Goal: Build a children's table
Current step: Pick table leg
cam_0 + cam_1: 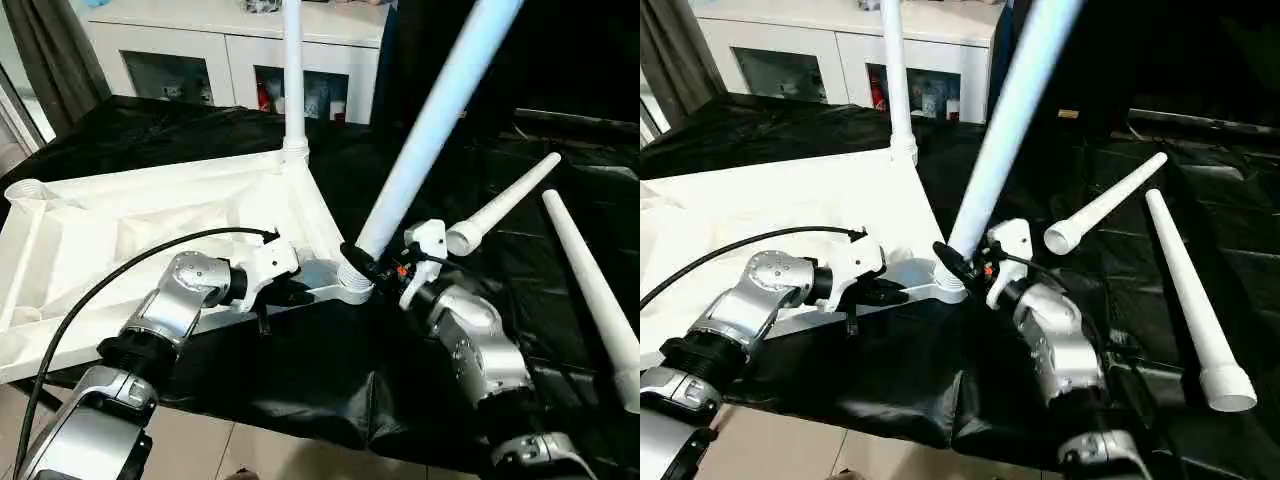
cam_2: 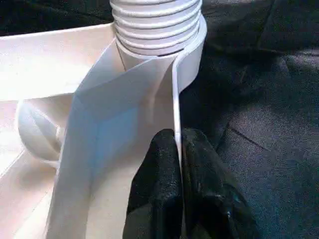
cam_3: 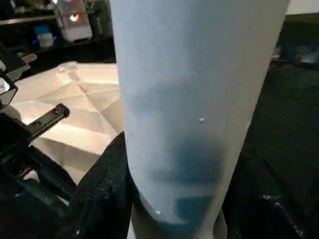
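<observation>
White tabletop (image 1: 150,215) rim pinched by left pincer (image 2: 178,149); right pincer (image 3: 174,199) clamps leg (image 1: 430,125); threads visible left wrist.

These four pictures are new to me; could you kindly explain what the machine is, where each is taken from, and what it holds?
A humanoid robot is building a children's table. Two pictures look down from its head; two come from its wrists. The upside-down table top lies on a black sheet. The left gripper pinches the top's rim. The right gripper clasps a tilted leg at the near corner socket. One leg already stands upright in the far corner; two loose legs lie alongside.
</observation>
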